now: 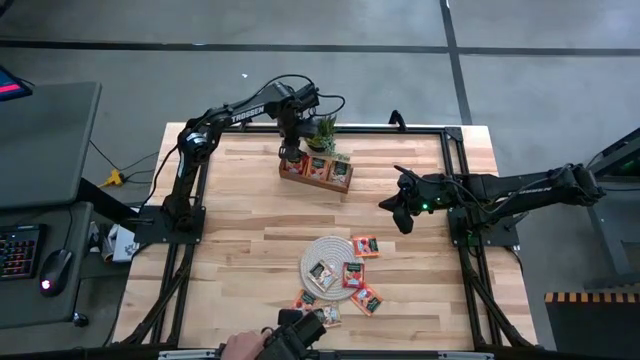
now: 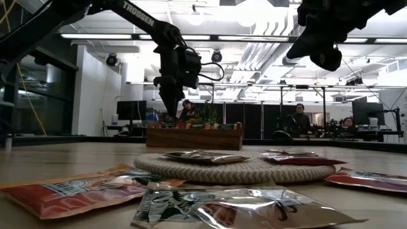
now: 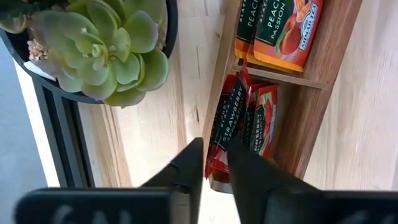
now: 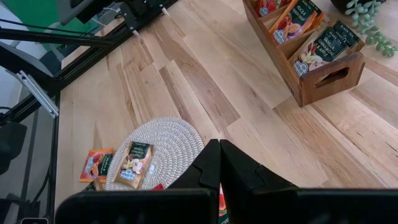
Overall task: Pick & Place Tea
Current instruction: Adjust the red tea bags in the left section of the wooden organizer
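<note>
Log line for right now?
left gripper: over tray end compartment, fingers around red sachet | right gripper: shut, waiting above table

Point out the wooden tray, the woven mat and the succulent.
wooden tray (image 4: 323,84), right wrist view, end wall beside the handle slot
woven mat (image 1: 322,246), high view, bare upper coils
succulent (image 3: 115,50), left wrist view, rosette centre

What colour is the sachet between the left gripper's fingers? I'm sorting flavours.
Red, with dark lettering, the sachet; left wrist view shows it best.
</note>
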Available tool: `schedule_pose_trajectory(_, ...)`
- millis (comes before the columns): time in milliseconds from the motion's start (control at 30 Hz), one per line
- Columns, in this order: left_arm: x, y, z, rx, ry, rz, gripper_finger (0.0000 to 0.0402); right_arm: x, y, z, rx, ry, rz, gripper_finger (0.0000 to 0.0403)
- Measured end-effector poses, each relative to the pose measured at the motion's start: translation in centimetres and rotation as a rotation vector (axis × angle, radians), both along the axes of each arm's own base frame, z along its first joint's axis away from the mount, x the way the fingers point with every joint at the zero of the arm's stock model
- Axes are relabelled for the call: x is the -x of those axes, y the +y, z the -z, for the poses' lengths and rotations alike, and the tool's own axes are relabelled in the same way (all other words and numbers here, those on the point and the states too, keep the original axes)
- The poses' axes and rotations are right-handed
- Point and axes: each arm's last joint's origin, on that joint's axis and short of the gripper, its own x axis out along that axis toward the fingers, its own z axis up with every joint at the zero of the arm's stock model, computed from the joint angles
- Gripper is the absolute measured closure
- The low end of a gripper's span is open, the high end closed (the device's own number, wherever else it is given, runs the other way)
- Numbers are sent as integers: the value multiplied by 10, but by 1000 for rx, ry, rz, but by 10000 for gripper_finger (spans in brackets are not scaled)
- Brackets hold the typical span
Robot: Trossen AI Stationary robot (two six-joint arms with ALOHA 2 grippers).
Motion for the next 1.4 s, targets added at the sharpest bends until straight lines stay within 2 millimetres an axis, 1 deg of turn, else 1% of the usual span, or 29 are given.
schedule_pose_trajectory(167, 0, 0, 0, -3, 2, -1, 390, 0, 0, 0, 0, 0, 0, 402)
schedule_pose_trajectory(233, 0, 0, 0, -17, 13, -4, 398, 0, 0, 0, 0, 0, 0, 402)
schedule_pose_trajectory(500, 2, 1, -1, -47, 48, -23, 401, 0, 0, 0, 10, 1, -6, 402)
schedule_pose_trajectory(667, 2, 1, -14, -52, 44, -35, 401, 0, 0, 0, 16, 2, -9, 402)
schedule_pose_trajectory(833, 0, 2, -32, -61, -13, -46, 401, 0, 0, 0, 18, 2, -10, 402)
schedule_pose_trajectory(900, -1, 1, -34, -35, -34, -53, 401, 0, 0, 0, 20, 3, -12, 402)
schedule_pose_trajectory(1033, -1, 0, -32, -5, -40, -58, 401, 0, 0, 0, 19, 2, -11, 402)
schedule_pose_trajectory(1233, -1, 1, -16, 4, -26, -86, 401, 0, 0, 0, 19, 2, -11, 402)
schedule_pose_trajectory(1400, 7, 8, -6, 22, -2, -143, 401, 0, 0, 0, 16, 2, -9, 402)
